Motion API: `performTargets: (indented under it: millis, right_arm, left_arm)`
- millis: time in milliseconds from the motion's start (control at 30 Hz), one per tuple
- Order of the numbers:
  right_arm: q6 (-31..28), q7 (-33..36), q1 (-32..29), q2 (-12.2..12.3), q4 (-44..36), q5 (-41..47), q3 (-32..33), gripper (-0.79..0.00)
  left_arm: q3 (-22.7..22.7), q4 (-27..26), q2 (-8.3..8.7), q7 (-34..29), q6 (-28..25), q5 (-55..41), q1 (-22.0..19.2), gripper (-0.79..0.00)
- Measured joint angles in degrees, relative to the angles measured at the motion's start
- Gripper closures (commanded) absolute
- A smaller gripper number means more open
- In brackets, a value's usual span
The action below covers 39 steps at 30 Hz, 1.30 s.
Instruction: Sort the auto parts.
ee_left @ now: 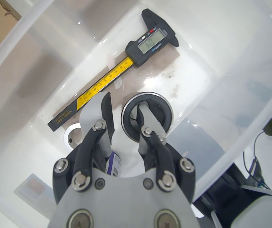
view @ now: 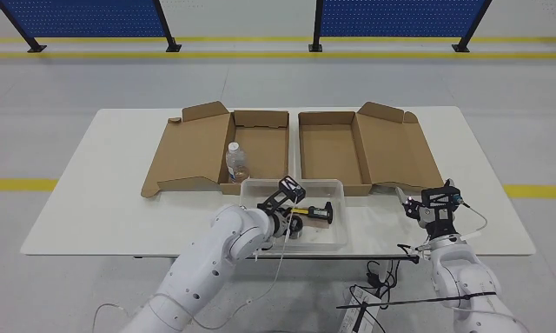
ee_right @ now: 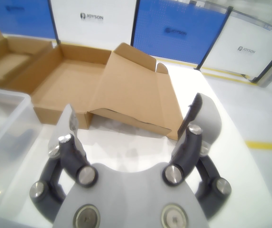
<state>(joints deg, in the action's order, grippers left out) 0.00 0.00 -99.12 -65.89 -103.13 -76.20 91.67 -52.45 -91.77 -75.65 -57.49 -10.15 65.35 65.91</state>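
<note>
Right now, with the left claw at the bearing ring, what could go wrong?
One finger of the left claw sits inside the bearing ring, the other outside, so the grip on its thin wall may slip on lifting. The outer finger is close to the digital caliper and a small metal bushing; closing might nudge them.

- The top view looks from above the arms down on the whole table (view: 113, 159). It faces the far edge, and the panels (view: 400, 7) behind it come in too.
- The left wrist view sits very near, just behind the left gripper (ee_left: 123, 102), and looks down at a slant into the bin (ee_left: 26, 31) at the front edge.
- The right wrist view sits low over the right front corner, behind the right gripper (ee_right: 133, 102). It faces the far edge, across the right box (ee_right: 74, 77) to the panels.
- The top and left wrist views share the inside of the bin with the caliper (ee_left: 126, 65).
- The top and right wrist views share the right box, part of the bin and the panels.
</note>
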Motion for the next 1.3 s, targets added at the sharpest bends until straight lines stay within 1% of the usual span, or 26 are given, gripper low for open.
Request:
performTargets:
  millis: [100,133,233,267,300,567,733,1000,1300]
  right_arm:
    - [0.0,0.0,0.0,0.0,0.0,0.0,0.0,-0.785]
    - [0.0,0.0,0.0,0.0,0.0,0.0,0.0,-0.785]
    - [0.0,0.0,0.0,0.0,0.0,0.0,0.0,-0.785]
    - [0.0,0.0,0.0,0.0,0.0,0.0,0.0,-0.785]
    - [0.0,0.0,0.0,0.0,0.0,0.0,0.0,-0.785]
    - [0.0,0.0,0.0,0.0,0.0,0.0,0.0,-0.785]
    - [0.0,0.0,0.0,0.0,0.0,0.0,0.0,-0.785]
    - [0.0,0.0,0.0,0.0,0.0,0.0,0.0,-0.785]
    - [0.0,0.0,0.0,0.0,0.0,0.0,0.0,-0.785]
  left_arm:
    - [0.1,0.0,0.03,0.0,-0.1,0.0,0.0,-0.256]
    - [0.1,0.0,0.04,-0.1,-0.1,0.0,0.0,-0.234]
    - [0.1,0.0,0.06,-0.1,-0.2,-0.1,0.0,-0.089]
    - [0.1,-0.1,0.07,0.0,-0.1,0.0,0.1,-0.022]
    - [0.1,-0.1,0.08,0.0,-0.1,0.0,0.1,0.000]
    - [0.4,-1.2,0.24,1.0,-0.1,1.9,0.5,0.000]
    - [-0.3,-2.6,0.37,2.2,0.3,1.6,1.1,0.000]
    - [-1.7,-6.4,0.80,2.8,0.0,0.8,2.9,0.000]
    - [-4.7,-12.2,1.51,1.7,-2.3,-3.0,4.2,0.000]
